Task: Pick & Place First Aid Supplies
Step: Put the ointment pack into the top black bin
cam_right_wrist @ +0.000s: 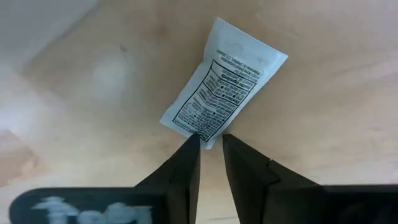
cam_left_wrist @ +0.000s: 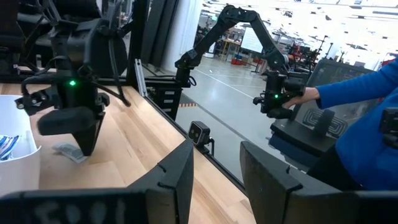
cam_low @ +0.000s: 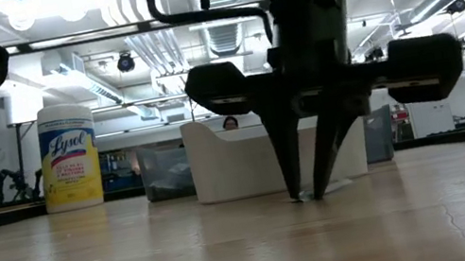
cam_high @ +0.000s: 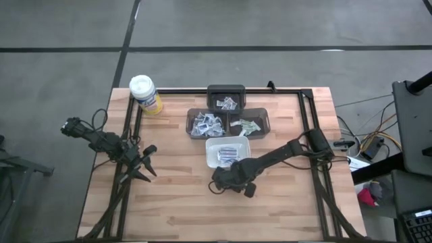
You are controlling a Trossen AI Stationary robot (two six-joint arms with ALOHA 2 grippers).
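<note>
**Closing on a lone packet beside the white tray**

Reaching down just in front of the white tray [cam_high: 227, 151], the right gripper [cam_right_wrist: 211, 144] is straddling the near corner of one loose packet [cam_right_wrist: 222, 85] lying flat on the table [cam_high: 175, 202]. Its fingers are standing narrowly apart, not yet pinching. The packet's long axis is running diagonally away from the fingertips. The left gripper [cam_high: 147, 164] is waiting well apart, fingers spread, holding nothing. Counting: one loose packet, one white tray, three dark bins [cam_high: 226, 97] holding packets too many to count, one canister [cam_high: 145, 94].
</note>
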